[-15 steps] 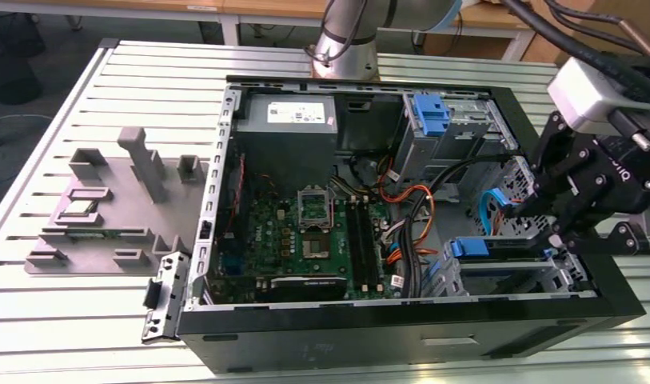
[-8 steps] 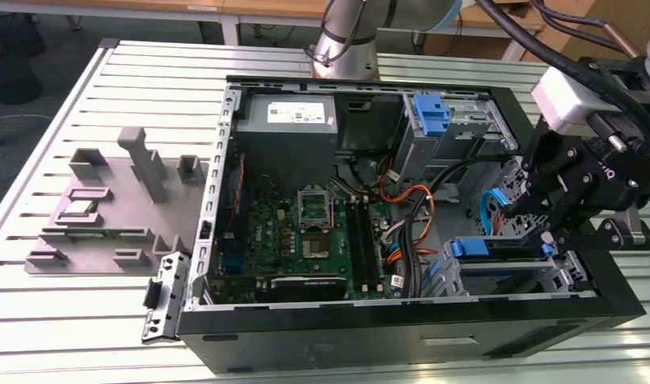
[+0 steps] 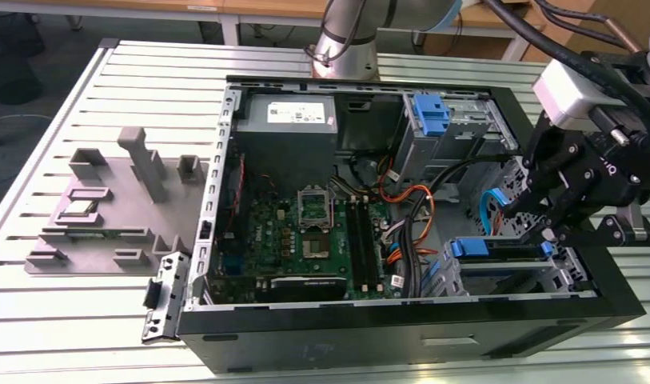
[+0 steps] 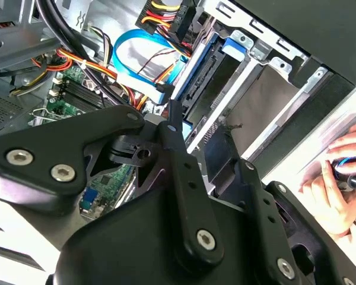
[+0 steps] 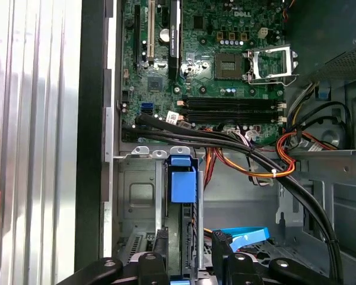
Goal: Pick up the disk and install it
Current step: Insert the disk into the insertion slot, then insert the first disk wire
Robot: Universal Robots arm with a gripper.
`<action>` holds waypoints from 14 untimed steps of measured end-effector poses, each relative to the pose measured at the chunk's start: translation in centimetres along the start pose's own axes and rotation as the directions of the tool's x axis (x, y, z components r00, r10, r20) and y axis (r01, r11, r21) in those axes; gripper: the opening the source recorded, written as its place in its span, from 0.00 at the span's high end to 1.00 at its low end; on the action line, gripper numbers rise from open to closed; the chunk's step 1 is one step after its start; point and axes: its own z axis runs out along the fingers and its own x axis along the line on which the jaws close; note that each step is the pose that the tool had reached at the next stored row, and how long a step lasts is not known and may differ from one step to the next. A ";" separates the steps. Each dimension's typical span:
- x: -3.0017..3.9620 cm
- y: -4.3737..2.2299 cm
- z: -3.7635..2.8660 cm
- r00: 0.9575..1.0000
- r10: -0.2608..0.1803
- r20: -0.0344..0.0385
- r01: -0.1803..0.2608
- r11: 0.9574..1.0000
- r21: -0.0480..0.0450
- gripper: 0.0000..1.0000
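1. Blue plastic is framing the disk (image 3: pixel 484 248), which is sitting edge-up in the metal drive cage (image 3: pixel 516 276) at the 4 o'clock corner of the open computer case (image 3: pixel 410 336) in the exterior view.
2. Seen from that camera, the disk's long axis is running roughly from 9 o'clock to 3 o'clock, with its blue pull tab facing the motherboard (image 3: pixel 303 232).
3. Directly over the cage, the gripper (image 3: pixel 554 228) is hanging, and the disk is lying just beside it at about 8 o'clock. This short offset is the relation governing the seating.
4. In the first wrist view, the disk's narrow dark edge is running from the tab toward the black gripper body. Whether the gripper is clamped on the disk or standing apart from it cannot be told.
5. Materials are contrasting sharply: the cage is showing thin, perforated, folded sheet steel, the carrier is looking smooth and slightly flexible, and the orange cables (image 5: pixel 296 148) nearby are looping loosely.
6. Ribbed aluminium is forming the tabletop (image 3: pixel 111 320) under the case, and a person's hand (image 4: pixel 338 178) is resting beyond the case wall.
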 end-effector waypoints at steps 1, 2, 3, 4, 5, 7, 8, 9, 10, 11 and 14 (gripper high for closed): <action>0.00 0.00 -0.01 1.000 0.000 0.000 0.000 1.000 0.000 0.58; 0.00 0.00 -0.02 1.000 0.000 0.000 0.000 1.000 0.000 0.58; 0.00 0.01 -0.10 1.000 0.000 0.000 0.000 1.000 0.000 0.58; -0.01 0.01 -0.17 1.000 0.000 0.000 0.000 1.000 0.000 0.58; -0.01 0.01 -0.18 1.000 0.000 0.000 0.000 1.000 0.000 0.58; -0.01 0.01 -0.19 1.000 0.000 0.000 0.000 1.000 0.000 0.58; -0.01 0.01 -0.19 1.000 0.000 0.000 0.000 1.000 0.000 0.58; -0.01 0.01 -0.20 1.000 0.000 0.000 0.000 1.000 0.000 0.58; -0.01 0.01 -0.20 1.000 0.000 0.000 0.000 1.000 0.000 0.58; -0.01 0.01 -0.21 1.000 0.000 0.000 0.000 1.000 0.000 0.58; -0.02 0.02 -0.37 1.000 0.000 -0.001 0.000 1.000 0.000 0.58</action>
